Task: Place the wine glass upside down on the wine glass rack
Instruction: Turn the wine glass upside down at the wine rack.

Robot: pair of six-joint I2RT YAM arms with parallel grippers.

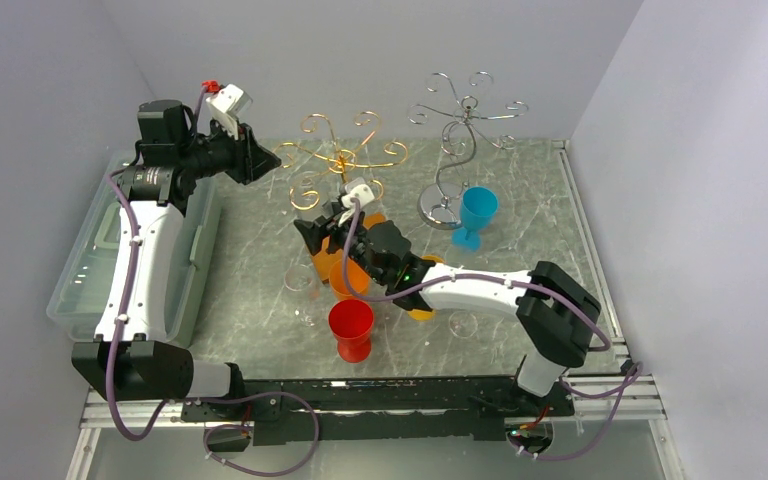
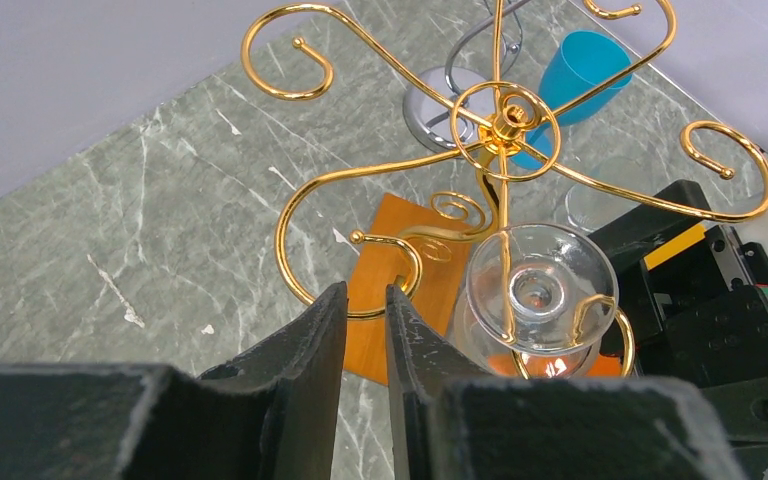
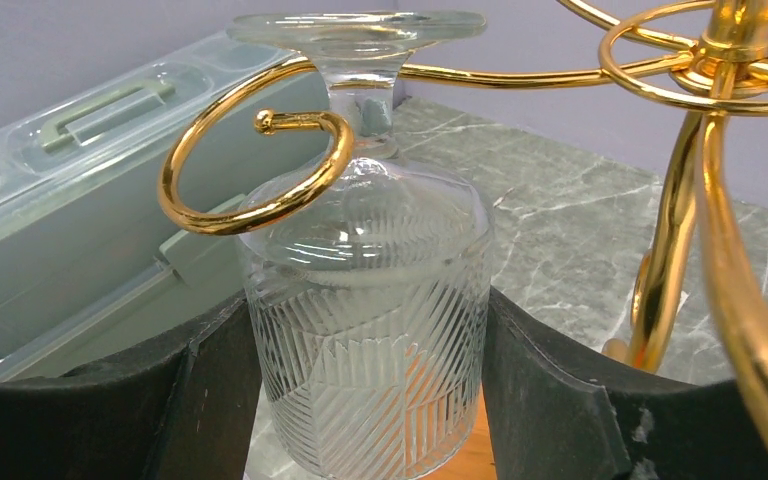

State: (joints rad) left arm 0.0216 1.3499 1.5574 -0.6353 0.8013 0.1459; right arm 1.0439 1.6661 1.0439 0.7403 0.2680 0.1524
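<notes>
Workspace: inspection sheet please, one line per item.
Surface: grey marbled tabletop, no spills seen.
Job's things: clear wine glass inverted, stem inside a hook of the gold rack, foot above the hook.
Clutter: red cup, orange cups, blue cup, silver rack, loose clear glasses.
Pincers: right pincer closed on the glass bowl; left pincer empty, jaws slightly apart, facing the rack.
Cables: purple cables along both arms, no snag seen.
Surroundings: grey walls; clear lidded bin at left.

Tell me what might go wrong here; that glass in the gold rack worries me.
Only one thin curl of the gold rack sits under the wine glass foot; on release it might slip off and drop. The right gripper clamps the bowl; withdrawing sideways could tug the rack over.
</notes>
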